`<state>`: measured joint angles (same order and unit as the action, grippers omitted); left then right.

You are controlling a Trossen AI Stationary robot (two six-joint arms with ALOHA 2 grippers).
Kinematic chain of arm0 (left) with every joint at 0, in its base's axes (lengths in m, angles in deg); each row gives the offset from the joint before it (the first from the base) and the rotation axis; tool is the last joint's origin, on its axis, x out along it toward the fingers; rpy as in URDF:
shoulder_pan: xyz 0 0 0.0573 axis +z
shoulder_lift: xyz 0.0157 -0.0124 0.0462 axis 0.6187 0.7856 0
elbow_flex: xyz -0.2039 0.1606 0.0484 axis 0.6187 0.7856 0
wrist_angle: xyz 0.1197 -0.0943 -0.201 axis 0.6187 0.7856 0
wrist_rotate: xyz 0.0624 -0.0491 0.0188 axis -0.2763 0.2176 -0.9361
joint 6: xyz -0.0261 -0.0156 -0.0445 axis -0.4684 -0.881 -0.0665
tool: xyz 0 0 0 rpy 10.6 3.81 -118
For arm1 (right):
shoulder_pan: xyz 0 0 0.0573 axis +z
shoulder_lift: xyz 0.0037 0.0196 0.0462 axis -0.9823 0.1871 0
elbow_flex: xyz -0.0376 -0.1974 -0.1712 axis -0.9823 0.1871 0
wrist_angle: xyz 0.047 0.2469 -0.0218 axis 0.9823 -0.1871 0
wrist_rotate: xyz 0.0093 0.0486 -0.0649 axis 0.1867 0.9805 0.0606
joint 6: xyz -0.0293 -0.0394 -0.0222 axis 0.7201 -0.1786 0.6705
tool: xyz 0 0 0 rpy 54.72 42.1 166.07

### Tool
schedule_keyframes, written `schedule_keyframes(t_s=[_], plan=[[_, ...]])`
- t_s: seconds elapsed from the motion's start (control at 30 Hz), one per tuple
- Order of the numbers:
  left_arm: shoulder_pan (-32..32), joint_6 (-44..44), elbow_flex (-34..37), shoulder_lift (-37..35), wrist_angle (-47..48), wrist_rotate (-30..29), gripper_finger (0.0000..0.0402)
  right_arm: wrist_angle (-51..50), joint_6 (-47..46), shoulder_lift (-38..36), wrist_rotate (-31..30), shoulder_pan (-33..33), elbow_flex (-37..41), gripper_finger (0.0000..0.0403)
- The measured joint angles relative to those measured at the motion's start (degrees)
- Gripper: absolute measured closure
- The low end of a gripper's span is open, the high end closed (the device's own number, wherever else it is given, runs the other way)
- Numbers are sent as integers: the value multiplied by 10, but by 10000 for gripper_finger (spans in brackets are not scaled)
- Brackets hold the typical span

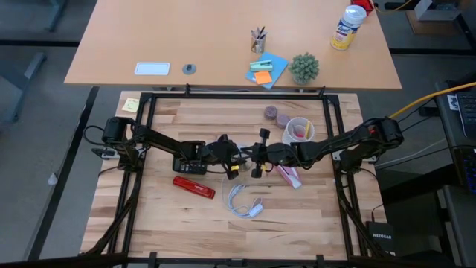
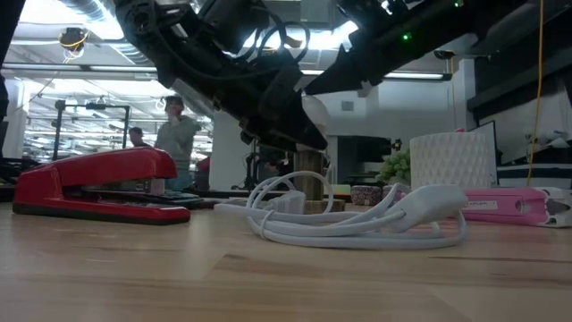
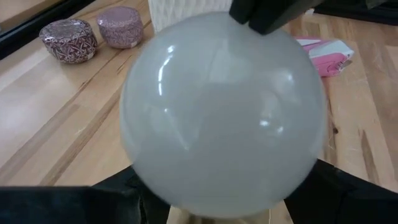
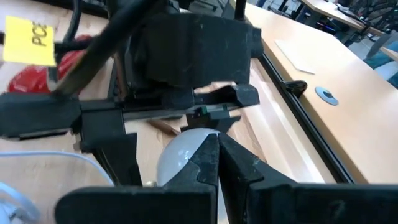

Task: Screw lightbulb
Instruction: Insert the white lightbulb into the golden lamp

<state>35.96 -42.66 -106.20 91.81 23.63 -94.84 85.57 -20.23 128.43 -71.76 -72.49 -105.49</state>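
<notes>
The white lightbulb [image 3: 221, 112] fills the left wrist view; its screw end is hidden. It also shows as a pale dome in the right wrist view [image 4: 177, 158] and under the dark grippers in the low view [image 2: 317, 112], above a short wooden post [image 2: 309, 188]. My left gripper [image 1: 232, 155] is at the table's middle, part open. My right gripper [image 1: 255, 154] faces it from the right, fingers shut [image 4: 217, 146], tips at the bulb's dome. My left gripper has its two fingers [image 3: 115, 186] below the globe, one on each side of the wooden post. The fingers come slanting down from the table's left. The bulb's lower end is hidden by the globe. My right gripper's shut fingertips [image 4: 211, 149] lie over the dome [image 4: 186, 146]; I cannot tell whether they touch.
A red stapler [image 1: 194, 186] and a coiled white cable [image 1: 244, 202] lie near of the grippers. A dark calculator [image 1: 190, 165] sits under the left arm. A white cup [image 1: 299, 132], a pink packet [image 1: 290, 176] and two round tins [image 1: 275, 115] are at the right and far side.
</notes>
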Motion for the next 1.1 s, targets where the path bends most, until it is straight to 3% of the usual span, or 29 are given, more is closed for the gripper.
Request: schedule_keyframes(t_s=[0.37,0.73,1.1], plan=[[0,1,0,0,-1,3,162,18,0,0,-2,-1,1,395],[0,75,0,0,-1,0,162,16,0,-1,-4,0,0,395],[0,96,0,0,-1,-1,162,16,0,-2,-4,0,-2,395]])
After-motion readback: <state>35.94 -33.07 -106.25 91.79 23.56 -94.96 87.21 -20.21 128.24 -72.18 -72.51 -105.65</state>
